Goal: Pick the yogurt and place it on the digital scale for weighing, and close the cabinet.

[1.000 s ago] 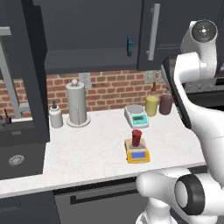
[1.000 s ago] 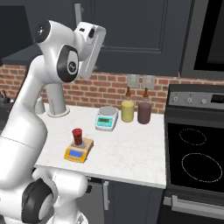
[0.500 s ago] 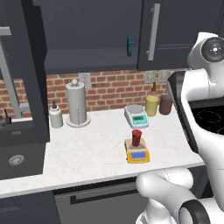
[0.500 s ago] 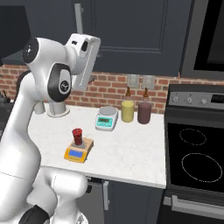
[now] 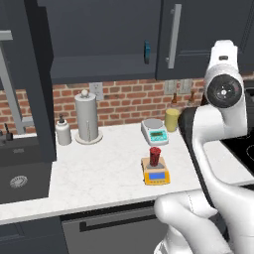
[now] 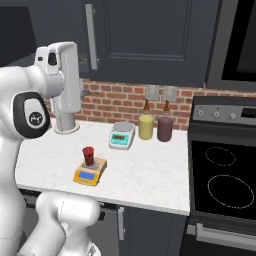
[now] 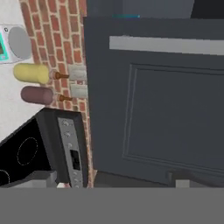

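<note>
Countertop: yogurt (image 5: 155, 156) atop digital scale (image 5: 156, 173) (upright)

A home kitchen is shown: a white marble counter (image 5: 99, 168) is set against a red brick backsplash (image 6: 125, 97), dark wall cabinets (image 5: 99, 39) are hung above, and a black stove (image 6: 225, 185) is fitted at the opposite end from a sink (image 5: 20, 181).

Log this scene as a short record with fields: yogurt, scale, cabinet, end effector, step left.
yogurt: upright on the scale
scale: orange, on the counter, in front of the white scale
cabinet: left door swung open
end effector: open, holding nothing, facing a closed door
step left: close the cabinet
</note>
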Tool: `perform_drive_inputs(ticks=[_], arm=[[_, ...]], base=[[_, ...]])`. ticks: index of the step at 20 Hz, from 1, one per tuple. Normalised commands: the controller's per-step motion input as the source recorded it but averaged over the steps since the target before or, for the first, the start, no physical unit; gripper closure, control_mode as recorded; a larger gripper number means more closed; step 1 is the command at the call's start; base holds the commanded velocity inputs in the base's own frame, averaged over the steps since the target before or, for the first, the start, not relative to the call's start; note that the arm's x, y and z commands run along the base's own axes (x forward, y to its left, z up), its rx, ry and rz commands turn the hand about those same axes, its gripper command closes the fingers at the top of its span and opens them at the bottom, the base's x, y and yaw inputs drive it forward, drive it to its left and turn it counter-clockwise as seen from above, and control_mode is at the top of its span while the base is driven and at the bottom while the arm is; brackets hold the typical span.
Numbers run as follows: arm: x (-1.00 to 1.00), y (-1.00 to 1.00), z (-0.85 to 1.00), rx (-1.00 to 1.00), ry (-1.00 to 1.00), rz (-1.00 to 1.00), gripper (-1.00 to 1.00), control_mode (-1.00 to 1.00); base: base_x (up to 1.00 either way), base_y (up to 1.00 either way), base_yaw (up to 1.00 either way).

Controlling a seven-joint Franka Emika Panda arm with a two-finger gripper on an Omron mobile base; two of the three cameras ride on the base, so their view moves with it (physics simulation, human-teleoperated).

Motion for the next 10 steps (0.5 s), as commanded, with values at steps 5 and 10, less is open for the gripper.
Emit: perform_drive_inputs(ticks=[5, 10], arm=[[-0.41, 0.56, 0.12, -0.37, -0.06, -0.10, -1.00, -1.00], [-0.65, 0.45, -0.13, -0.31, -0.07, -0.01, -1.00, -1.00]], base=[[0.00, 0.00, 0.00], [0.00, 0.00, 0.00]])
